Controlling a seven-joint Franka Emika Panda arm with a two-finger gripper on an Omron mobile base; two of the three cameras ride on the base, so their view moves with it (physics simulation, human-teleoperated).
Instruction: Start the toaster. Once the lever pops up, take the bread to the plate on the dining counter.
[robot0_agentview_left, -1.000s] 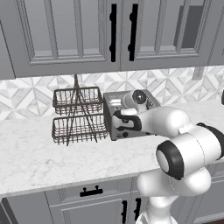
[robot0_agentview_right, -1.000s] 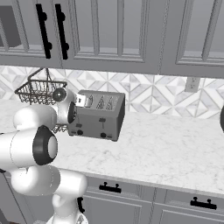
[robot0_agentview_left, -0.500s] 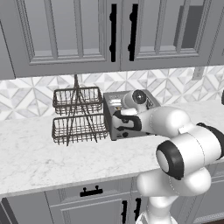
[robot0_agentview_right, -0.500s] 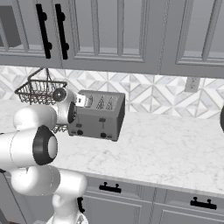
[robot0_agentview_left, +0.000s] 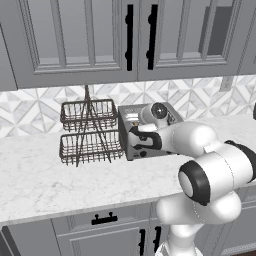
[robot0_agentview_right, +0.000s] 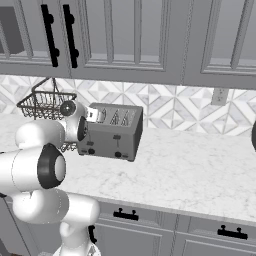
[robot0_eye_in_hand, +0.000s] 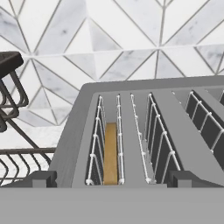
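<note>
The grey four-slot toaster stands on the marble worktop against the tiled wall. In the hand view I look down on its top, and the golden bread stands sunk in the leftmost slot. My gripper is open, its two dark fingertips spread wide at the toaster's near edge, with nothing between them. From the base views the hand hovers at the toaster's front left corner, above the left lever side. The plate and the dining counter are out of view.
A two-tier wire basket rack stands just left of the toaster, close to my hand. Grey wall cabinets hang overhead. Bare marble worktop stretches to the right of the toaster.
</note>
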